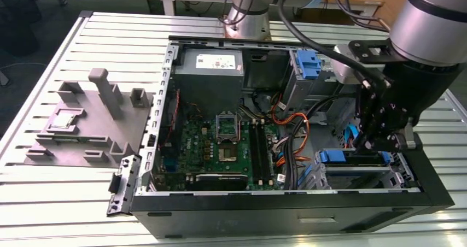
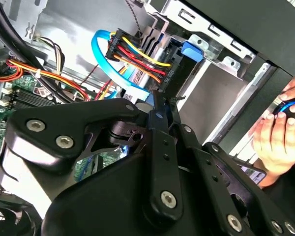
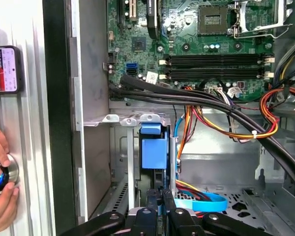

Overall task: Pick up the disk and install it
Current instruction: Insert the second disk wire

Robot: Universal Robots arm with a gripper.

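I find the gripper (image 3: pixel 160 199), jaws nearly together, at the disk (image 3: pixel 152 147); I judge it rigid, dense and shock-sensitive, best held by its frame edges.

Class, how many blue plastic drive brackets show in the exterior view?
2: one blue bracket beside the grey power supply, one beside the pincer; the arm may hide others.

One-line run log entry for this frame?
task: install disk | gripper: inside open computer case, at drive bay | disk: blue carrier upright in bay slot | person's hands beside case
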